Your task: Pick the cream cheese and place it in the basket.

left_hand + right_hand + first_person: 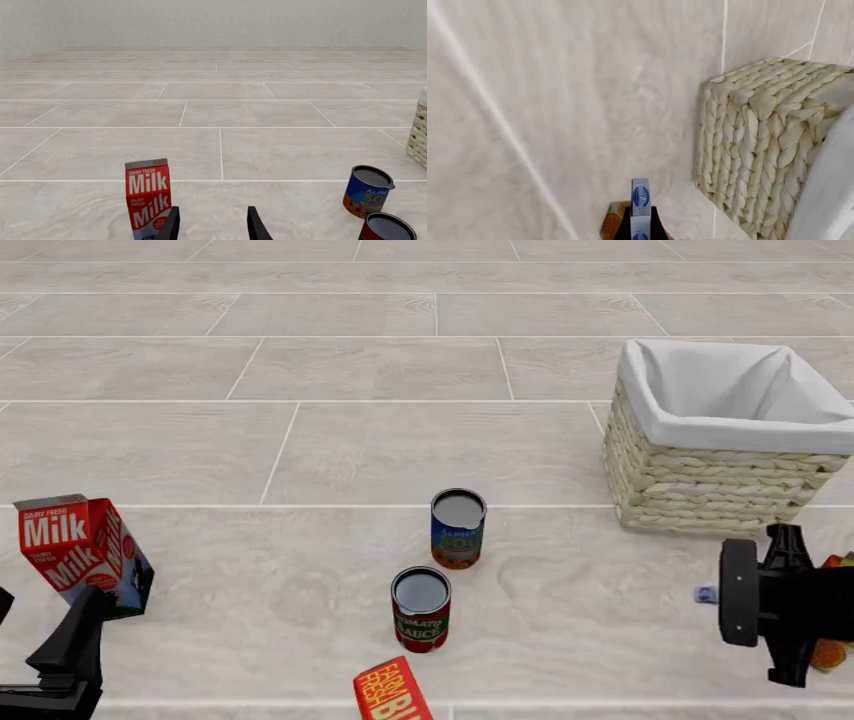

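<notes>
The cream cheese (640,199), a thin pale blue-white box with a dark blue oval logo, stands edge-on between the fingers of my right gripper (640,226), which is shut on it. In the front view only a small corner of the cream cheese (705,594) shows beside my right gripper (723,600). The gripper is a little nearer than the near wall of the wicker basket (694,480), level with its right half. The basket (754,150), with its white lining, stands close on the right in the right wrist view. My left gripper (213,212) is open and empty beside the milk carton.
A red milk carton (80,550) stands at the near left. A blue-labelled can (458,528) and a red-labelled can (422,608) stand mid-floor. A red-orange box (391,692) lies at the near edge. An orange object (834,652) lies under my right arm.
</notes>
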Controlling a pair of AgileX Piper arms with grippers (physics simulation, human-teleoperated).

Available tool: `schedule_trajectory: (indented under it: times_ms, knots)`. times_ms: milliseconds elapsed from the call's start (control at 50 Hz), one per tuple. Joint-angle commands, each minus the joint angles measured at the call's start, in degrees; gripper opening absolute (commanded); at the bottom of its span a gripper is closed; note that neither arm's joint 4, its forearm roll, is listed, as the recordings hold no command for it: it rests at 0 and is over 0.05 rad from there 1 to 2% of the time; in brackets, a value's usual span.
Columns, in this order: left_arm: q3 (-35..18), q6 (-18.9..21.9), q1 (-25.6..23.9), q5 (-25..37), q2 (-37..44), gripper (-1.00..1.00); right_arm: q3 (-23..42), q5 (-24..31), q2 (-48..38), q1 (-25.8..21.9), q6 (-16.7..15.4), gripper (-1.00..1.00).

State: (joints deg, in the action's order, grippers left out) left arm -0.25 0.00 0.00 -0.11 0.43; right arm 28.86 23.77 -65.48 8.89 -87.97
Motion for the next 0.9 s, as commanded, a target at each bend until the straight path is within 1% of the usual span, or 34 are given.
schedule_trajectory:
  times_ms: [20,60,80,120,140,160,180,200,240,280,320,340,360,380,400,420,460,500,520,540,560,600,620,640,680,700,740,800,820,860,900]
  knots:
    - [0.0,0.0,0.0,0.0,0.0,1.0,4.5,6.6,5.4,-2.9,6.1,-1.0]
    - [0.0,0.0,0.0,0.0,0.0,1.0,6.0,8.3,6.0,-4.3,8.8,-1.0]
    - [0.0,0.0,0.0,0.0,0.0,1.0,6.6,8.7,6.1,-4.6,9.7,-1.0]
    - [0.0,0.0,0.0,0.0,0.0,1.0,8.9,10.5,6.5,-6.7,13.8,-1.0]
    - [0.0,0.0,0.0,0.0,0.0,1.0,8.9,10.5,6.5,-6.7,13.8,-1.0]
    - [0.0,0.0,0.0,0.0,0.0,1.0,9.9,11.5,7.4,-8.3,16.3,-1.0]
    - [0.0,0.0,0.0,0.0,0.0,1.0,9.9,11.5,7.4,-8.4,16.3,-1.0]
    - [0.0,0.0,0.0,0.0,0.0,1.0,10.9,12.2,7.6,-9.4,18.4,-1.0]
    - [0.0,0.0,0.0,0.0,0.0,1.0,12.1,13.1,8.0,-10.7,21.4,-1.0]
    - [0.0,0.0,0.0,0.0,0.0,1.0,11.9,13.4,9.1,-11.7,22.9,-1.0]
    - [0.0,0.0,0.0,0.0,0.0,1.0,12.6,13.6,9.8,-13.2,25.7,-1.0]
    - [0.0,0.0,0.0,0.0,0.0,1.0,13.4,13.3,10.1,-14.0,27.8,-1.0]
    - [0.0,0.0,0.0,0.0,0.0,1.0,13.9,13.2,10.2,-14.3,28.9,-1.0]
    - [0.0,0.0,0.0,0.0,0.0,1.0,14.1,12.8,10.6,-14.9,30.2,-1.0]
    - [0.0,0.0,0.0,0.0,0.0,1.0,14.8,12.5,11.0,-15.9,32.8,-1.0]
    - [0.0,0.0,0.0,0.0,0.0,1.0,14.7,11.9,11.6,-16.6,34.0,-1.0]
    - [0.0,0.0,0.0,0.0,0.0,1.0,13.3,10.5,12.7,-17.5,34.9,-1.0]
    - [0.0,0.0,0.0,0.0,0.0,1.0,12.7,9.2,13.8,-19.3,38.7,-1.0]
    - [0.0,0.0,0.0,0.0,0.0,1.0,12.5,8.3,13.9,-19.3,39.3,-1.0]
    - [0.0,0.0,0.0,0.0,0.0,1.0,12.4,7.1,13.9,-19.4,41.0,-1.0]
    - [0.0,0.0,0.0,0.0,0.0,1.0,12.3,6.2,13.8,-19.2,41.5,-1.0]
    - [0.0,0.0,0.0,0.0,0.0,1.0,12.4,3.5,13.6,-18.5,43.6,-1.0]
    - [0.0,0.0,0.0,0.0,0.0,1.0,12.1,2.0,13.4,-18.0,44.1,-1.0]
    - [0.0,0.0,0.0,0.0,0.0,1.0,11.1,-0.1,13.3,-17.3,43.7,-1.0]
    - [0.0,0.0,0.0,0.0,0.0,1.0,7.0,-2.7,13.8,-18.8,43.6,-1.0]
    - [0.0,0.0,0.0,0.0,0.0,1.0,6.9,-3.1,14.0,-19.5,44.9,-1.0]
    - [0.0,0.0,0.0,0.0,0.0,1.0,7.5,-4.7,13.9,-20.1,48.2,-1.0]
    - [0.0,0.0,0.0,0.0,0.0,1.0,10.5,-6.2,13.9,-20.9,54.6,-1.0]
    - [0.0,0.0,0.0,0.0,0.0,1.0,12.1,-6.3,13.6,-21.3,58.0,-1.0]
    - [0.0,0.0,0.0,0.0,0.0,1.0,13.4,-7.2,13.7,-21.9,60.3,-1.0]
    - [0.0,0.0,0.0,0.0,0.0,1.0,16.3,-7.5,14.0,-23.2,66.7,-1.0]
